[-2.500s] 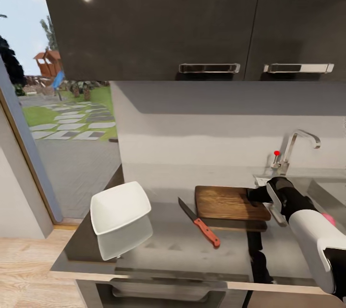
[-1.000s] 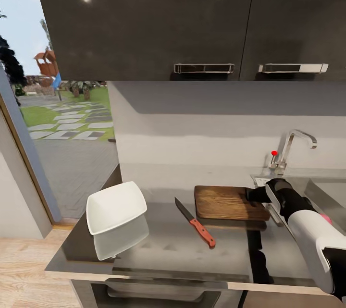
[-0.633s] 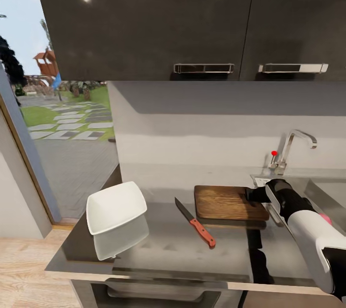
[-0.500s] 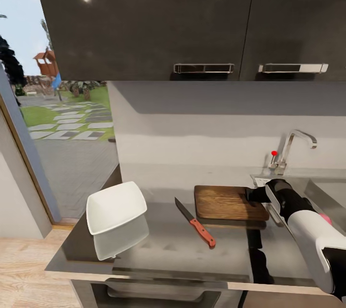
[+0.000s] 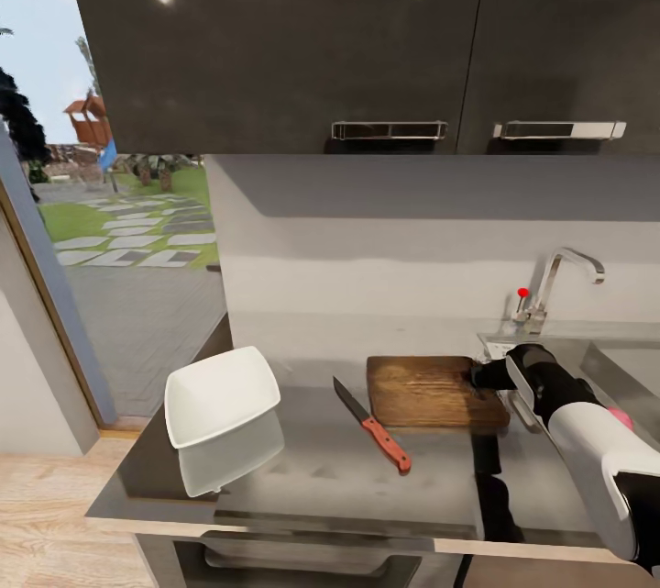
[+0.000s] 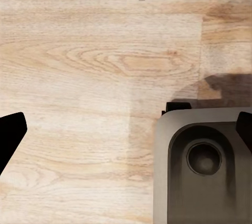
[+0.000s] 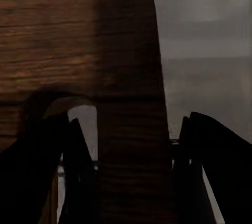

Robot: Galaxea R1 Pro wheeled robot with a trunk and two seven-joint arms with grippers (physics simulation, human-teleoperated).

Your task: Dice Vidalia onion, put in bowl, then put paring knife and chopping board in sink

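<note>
Step in hand, as judged: the rectangular brown wooden chopping board (image 5: 436, 392) is being let go at its slot end by the right gripper (image 5: 483, 375), prob. after repositioning it before the onion is fetched. In the right wrist view the dark fingers (image 7: 73, 177) are seen straddling the board strip beside the slot hole, opened clear of the wood, w/ the board (image 7: 79, 51) running away from the camera. The right arm is stretched forward and inward from the view's lower right. The small pinkish Vidalia onion (image 5: 625, 418) is glimpsed behind the forearm, in the steel sink (image 5: 632, 359). The red-handled paring knife (image 5: 371, 423) lies on the grey glossy countertop (image 5: 321, 469), just beside the board; the white square bowl (image 5: 220, 395) sits farther left. Next move calls for backing the right gripper off the board and clearance from the knife. The left gripper's fingertips (image 6: 10, 135) are spread wide, empty, over the floor.
</note>
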